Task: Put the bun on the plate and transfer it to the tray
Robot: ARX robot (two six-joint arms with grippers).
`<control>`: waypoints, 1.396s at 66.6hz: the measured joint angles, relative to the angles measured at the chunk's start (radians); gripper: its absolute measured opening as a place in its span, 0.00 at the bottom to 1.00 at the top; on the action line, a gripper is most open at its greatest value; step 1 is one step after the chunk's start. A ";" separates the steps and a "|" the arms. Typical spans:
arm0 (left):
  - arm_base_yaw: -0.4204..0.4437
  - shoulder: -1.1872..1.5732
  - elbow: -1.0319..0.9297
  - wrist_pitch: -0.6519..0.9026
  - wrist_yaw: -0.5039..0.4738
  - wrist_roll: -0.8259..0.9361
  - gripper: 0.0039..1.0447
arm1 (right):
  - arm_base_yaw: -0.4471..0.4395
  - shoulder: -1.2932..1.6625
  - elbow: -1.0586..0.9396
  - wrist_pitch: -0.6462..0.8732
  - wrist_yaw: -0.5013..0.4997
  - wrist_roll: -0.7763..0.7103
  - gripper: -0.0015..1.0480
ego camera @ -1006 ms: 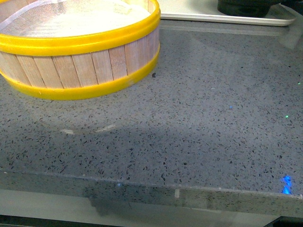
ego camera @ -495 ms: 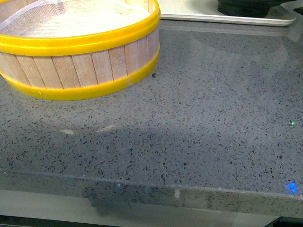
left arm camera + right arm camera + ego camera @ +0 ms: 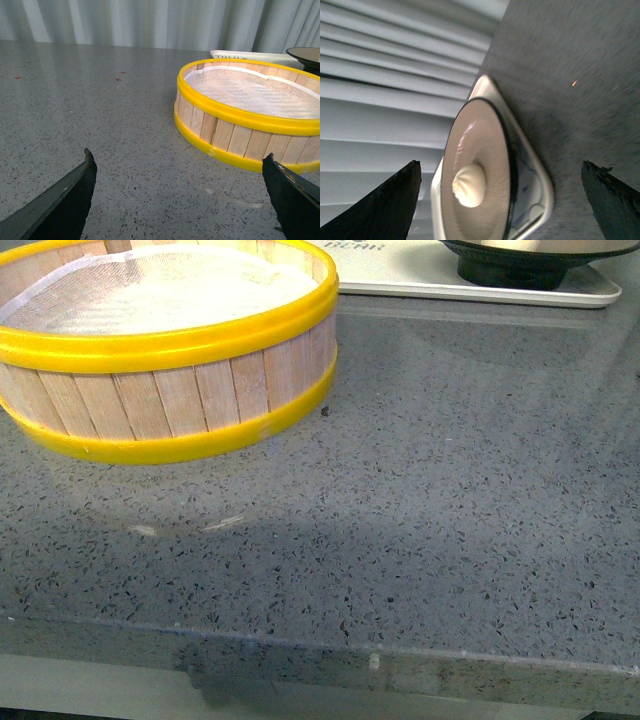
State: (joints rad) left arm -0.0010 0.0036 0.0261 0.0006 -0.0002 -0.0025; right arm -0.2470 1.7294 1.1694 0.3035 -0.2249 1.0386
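Bun (image 3: 469, 186): one, seated mid-plate, likely for a steady carry.
Plate (image 3: 490, 150): one, on the tray, task apparently complete.
Tray (image 3: 540, 187): one, at the counter's (image 3: 450, 510) far edge.
Steamer (image 3: 170, 350): one, empty but for its liner.
Left gripper (image 3: 180, 200): spread wide, grasping nothing.
Right gripper (image 3: 502, 200): released, jaws apart, clear of the plate.

kitchen | speckled grey stone countertop (image 3: 450, 500) | wooden steamer basket (image 3: 170, 350) | pleated curtain (image 3: 150, 22)
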 joint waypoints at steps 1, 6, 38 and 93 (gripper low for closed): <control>0.000 0.000 0.000 0.000 0.000 0.000 0.94 | -0.004 -0.032 -0.025 0.002 0.020 -0.026 0.91; 0.000 0.000 0.000 0.000 0.000 0.000 0.94 | -0.013 -0.152 -0.121 0.055 0.150 -0.189 0.91; 0.000 0.000 0.000 0.000 0.000 0.000 0.94 | 0.103 -0.887 -0.798 0.169 0.126 -1.118 0.71; 0.000 0.000 0.000 0.000 0.000 0.000 0.94 | 0.244 -1.320 -1.112 0.045 0.224 -1.048 0.02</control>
State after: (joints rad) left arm -0.0010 0.0032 0.0261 0.0006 -0.0002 -0.0025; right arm -0.0029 0.4091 0.0574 0.3489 -0.0006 -0.0097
